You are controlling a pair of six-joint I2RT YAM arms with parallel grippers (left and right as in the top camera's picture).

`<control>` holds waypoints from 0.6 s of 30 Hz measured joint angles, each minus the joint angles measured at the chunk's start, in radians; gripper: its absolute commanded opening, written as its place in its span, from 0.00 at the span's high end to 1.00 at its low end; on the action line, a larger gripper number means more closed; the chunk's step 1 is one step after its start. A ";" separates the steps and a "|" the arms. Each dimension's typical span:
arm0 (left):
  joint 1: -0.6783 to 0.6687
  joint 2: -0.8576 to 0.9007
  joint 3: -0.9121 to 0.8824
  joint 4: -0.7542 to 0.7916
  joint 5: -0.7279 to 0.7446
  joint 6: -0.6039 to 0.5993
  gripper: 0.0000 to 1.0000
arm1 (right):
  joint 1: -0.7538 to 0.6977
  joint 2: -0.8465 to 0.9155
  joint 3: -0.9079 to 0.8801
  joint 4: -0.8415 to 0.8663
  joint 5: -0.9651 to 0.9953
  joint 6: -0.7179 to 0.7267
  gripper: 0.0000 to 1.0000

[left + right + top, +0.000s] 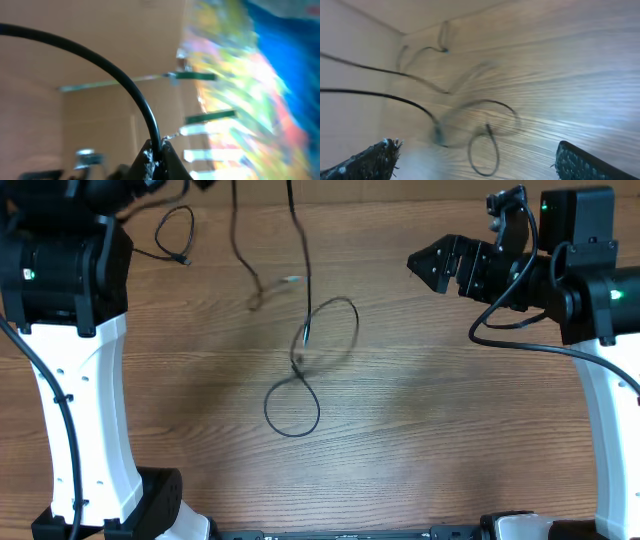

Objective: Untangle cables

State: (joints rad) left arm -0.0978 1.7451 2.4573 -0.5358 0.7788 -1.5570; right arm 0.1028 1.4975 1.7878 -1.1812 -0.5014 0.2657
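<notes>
A black cable (301, 242) hangs down from above the table's far edge, and its lower end lies in tangled loops (319, 412) on the wooden table (450, 430). A thinner cable with a pale plug (291, 280) hangs beside it. My left gripper (159, 148) is shut on the black cable (100, 57) and holds it raised; it is out of the overhead view. My right gripper (425, 265) is open and empty, above the table to the right of the loops. In the right wrist view its fingers (475, 146) frame the loops (498, 155).
A separate small cable loop with a plug (183, 259) lies at the far left near the left arm's body (65, 270). The right arm (560, 270) reaches in from the far right. Both arm bases stand at the near edge.
</notes>
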 measured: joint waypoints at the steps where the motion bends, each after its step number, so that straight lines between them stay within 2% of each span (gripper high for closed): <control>1: 0.000 0.000 0.002 0.031 0.006 -0.024 0.96 | 0.000 0.000 0.000 -0.010 0.011 0.000 0.00; 5: -0.001 0.000 0.004 0.068 0.039 -0.086 0.95 | 0.004 0.000 0.000 -0.025 0.021 0.000 0.00; 13: -0.066 0.000 0.003 0.093 0.067 -0.121 0.96 | 0.061 0.037 0.000 -0.014 -0.021 0.002 0.00; 18: -0.077 0.000 0.004 0.105 0.071 -0.127 0.96 | 0.106 0.121 0.000 0.000 0.023 0.098 0.00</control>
State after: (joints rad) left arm -0.1753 1.7451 2.4611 -0.4305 0.8497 -1.6844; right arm 0.2089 1.6188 1.7878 -1.1816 -0.4789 0.3637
